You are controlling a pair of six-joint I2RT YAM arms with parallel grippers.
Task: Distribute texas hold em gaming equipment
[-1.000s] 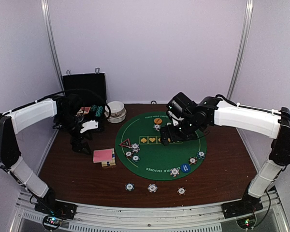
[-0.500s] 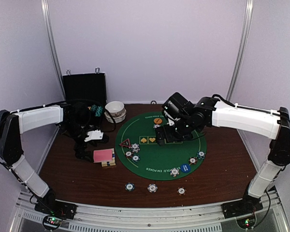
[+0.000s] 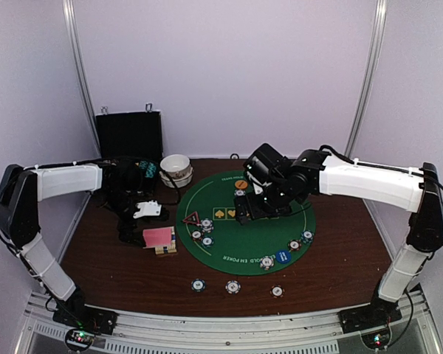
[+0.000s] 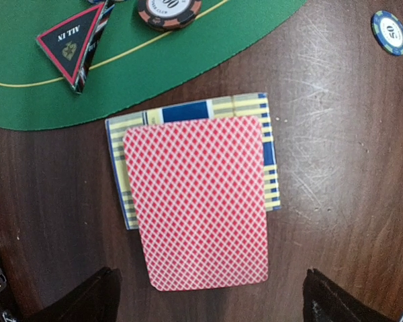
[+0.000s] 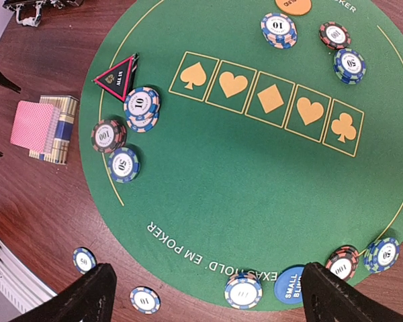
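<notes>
While the pink-backed deck (image 3: 159, 237) lies face down on a blue-and-yellow striped card box (image 4: 188, 111), both sit on bare wood just off the left rim of the green mat (image 3: 244, 236), in the left half of the surface (image 3: 111, 273). Your left pincer (image 4: 208, 285) hangs directly over that deck, spread wide and holding nothing, with one of its fingers (image 4: 87, 302) to either side of the cards. You cannot tell from the wrist view whether they touch the wood.

Just beyond the deck, on the mat's left rim, the red-triangle marker (image 4: 70, 43) reads ALL IN. Beside it you have the 10 chips (image 5: 143, 102), a 100 chip (image 5: 107, 134) and a 50 chip (image 5: 124, 164).

At the mat's far rim sits the orange button (image 3: 241, 184), with more chips close by. Toward the mat's near-right rim lies the blue button (image 3: 283, 257), with chips on both sides of it. A row of three single chips (image 3: 232, 286) rests on the wood between the mat and the near edge.

Your right pincer (image 5: 207, 275) hovers above the mat near the row of suit boxes, opened wide and empty.

At the far left corner stands the black case (image 3: 129, 135), with the white bowl (image 3: 176, 169) just beside it.
</notes>
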